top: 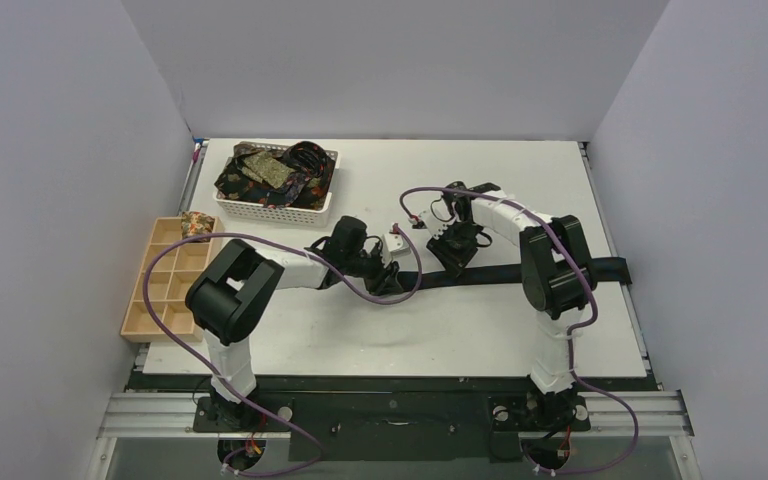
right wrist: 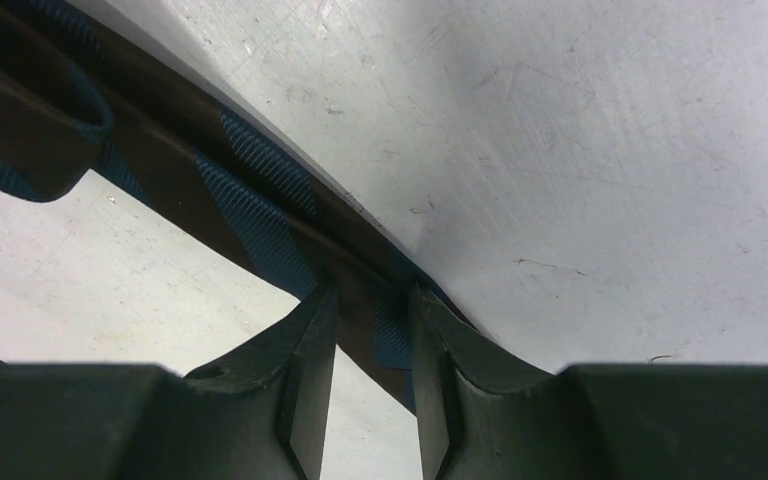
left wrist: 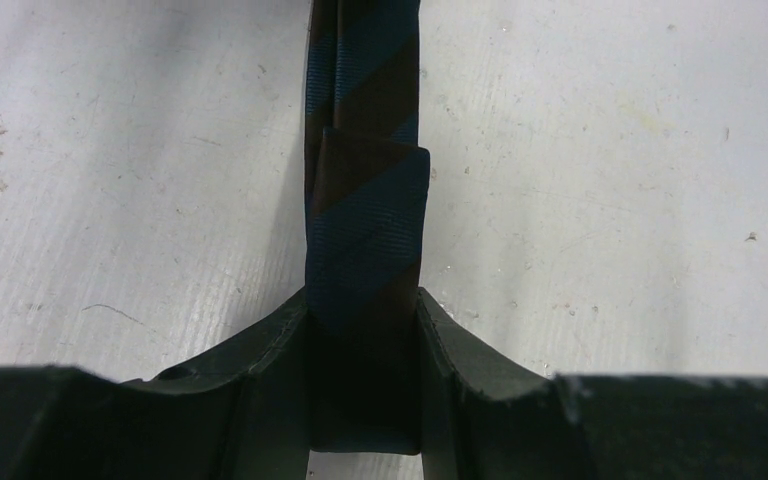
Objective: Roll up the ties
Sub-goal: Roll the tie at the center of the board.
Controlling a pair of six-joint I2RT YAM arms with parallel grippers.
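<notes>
A long dark tie (top: 505, 274) with blue and brown stripes lies across the middle of the table. My left gripper (top: 390, 274) is shut on its folded-over narrow end. In the left wrist view the fold (left wrist: 365, 215) fills the gap between the left gripper (left wrist: 363, 300) fingers. My right gripper (top: 457, 254) sits a little further along the same tie. In the right wrist view the tie (right wrist: 250, 205) runs diagonally between the tips of the right gripper (right wrist: 372, 297), touching both, and a loose loop (right wrist: 30, 130) shows at the upper left.
A white lattice basket (top: 278, 207) with several patterned ties (top: 270, 170) stands at the back left. A pale wooden compartment tray (top: 165, 290) sits at the left edge, one patterned roll (top: 196, 225) in its far corner. The tie's wide end (top: 615, 268) reaches the table's right edge.
</notes>
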